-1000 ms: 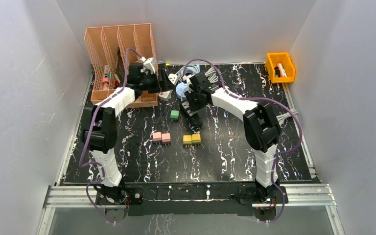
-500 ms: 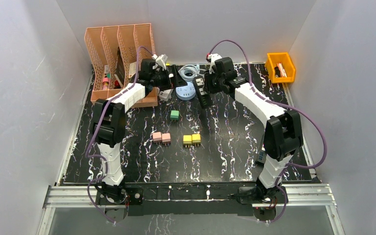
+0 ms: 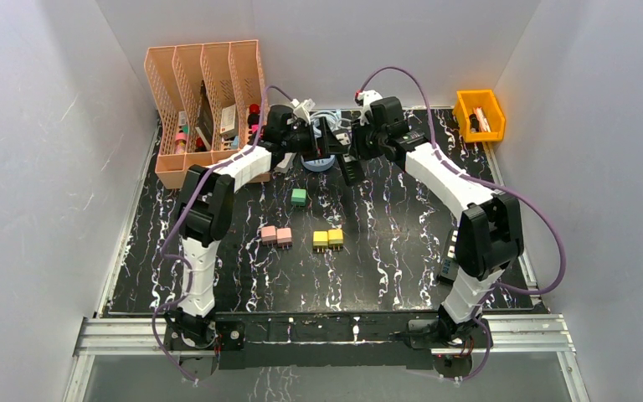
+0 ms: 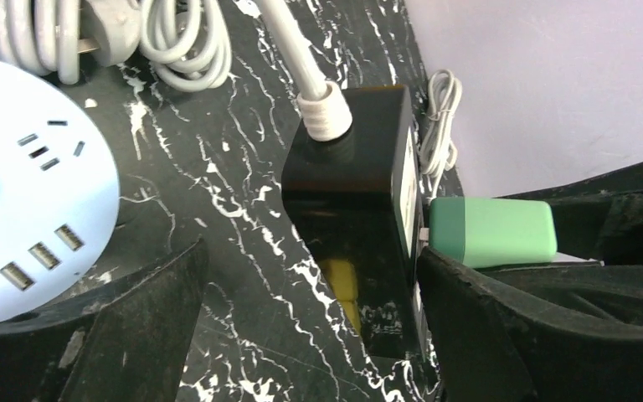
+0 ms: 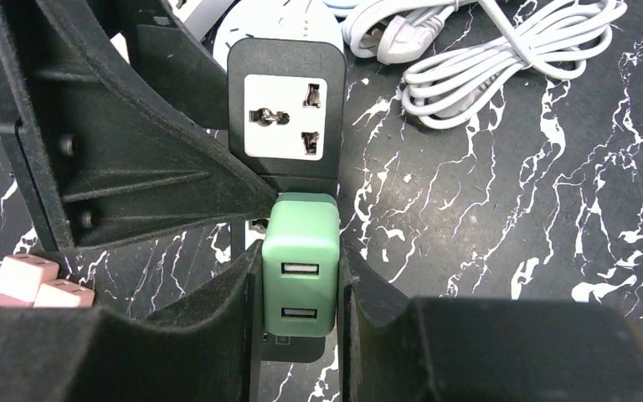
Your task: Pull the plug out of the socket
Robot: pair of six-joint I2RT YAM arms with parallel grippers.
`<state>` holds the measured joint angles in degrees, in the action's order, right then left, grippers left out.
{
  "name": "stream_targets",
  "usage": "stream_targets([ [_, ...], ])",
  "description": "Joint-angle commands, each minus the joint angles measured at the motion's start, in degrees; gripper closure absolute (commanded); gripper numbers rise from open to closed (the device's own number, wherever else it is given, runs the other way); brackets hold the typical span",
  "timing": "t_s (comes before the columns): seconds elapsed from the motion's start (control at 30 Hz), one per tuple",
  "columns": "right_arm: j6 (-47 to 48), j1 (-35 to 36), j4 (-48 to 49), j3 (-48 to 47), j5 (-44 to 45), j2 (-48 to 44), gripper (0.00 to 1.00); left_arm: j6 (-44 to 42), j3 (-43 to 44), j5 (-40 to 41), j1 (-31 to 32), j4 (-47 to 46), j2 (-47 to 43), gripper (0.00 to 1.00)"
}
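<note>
Right wrist view: the black socket strip (image 5: pixel 285 109) hangs far-centre above the table (image 3: pixel 402 251), the left gripper (image 4: pixel 318 327) spread wide astride it. The right gripper (image 5: pixel 300 280) clamps the green plug (image 5: pixel 300 264) at the strip's face, with bare table to its right.

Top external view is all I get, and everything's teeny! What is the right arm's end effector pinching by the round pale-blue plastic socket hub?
Observer: The right end effector is shut on a mint-green plastic charger plug with two USB ports.
Operator: Is it out yet?
Observer: No, it looks plugged into the long black plastic power strip; the white-faced socket beside it is empty.
Operator: And the left arm?
Observer: The left end effector is open, its fingers either side of that strip.
</note>
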<state>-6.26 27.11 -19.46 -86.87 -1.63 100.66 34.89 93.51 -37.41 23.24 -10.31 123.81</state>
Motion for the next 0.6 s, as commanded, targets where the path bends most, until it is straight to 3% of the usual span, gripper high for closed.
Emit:
stream_targets([
  [0.0,-0.3,0.6,5.8,-0.6,-3.0,-5.5,1.00,1.8,2.6,-1.9,1.1,-2.6,0.7,0.20],
  [0.1,-0.4,0.4,6.3,0.0,-3.5,-6.5,1.00,2.4,4.7,-1.5,1.2,-3.6,2.3,0.52],
  [0.17,-0.5,0.1,6.4,0.0,-4.3,-7.0,1.00,1.7,8.3,-0.4,1.3,-2.7,4.1,0.85],
  [0.2,-0.6,-0.1,6.3,0.0,-4.7,-7.3,1.00,1.3,10.8,0.0,1.3,-1.4,5.4,0.95],
  [0.23,-0.6,-0.2,6.4,0.1,-5.0,-7.6,1.00,0.8,13.5,0.9,1.3,0.1,6.7,1.00],
  [0.43,-1.7,-1.6,10.7,4.4,-9.8,-12.0,1.00,-3.7,32.9,7.4,1.1,10.4,18.3,1.00],
  [0.57,-1.0,-2.2,5.7,3.5,-13.0,-9.2,1.00,-3.2,40.5,9.3,0.2,10.4,23.0,0.99],
])
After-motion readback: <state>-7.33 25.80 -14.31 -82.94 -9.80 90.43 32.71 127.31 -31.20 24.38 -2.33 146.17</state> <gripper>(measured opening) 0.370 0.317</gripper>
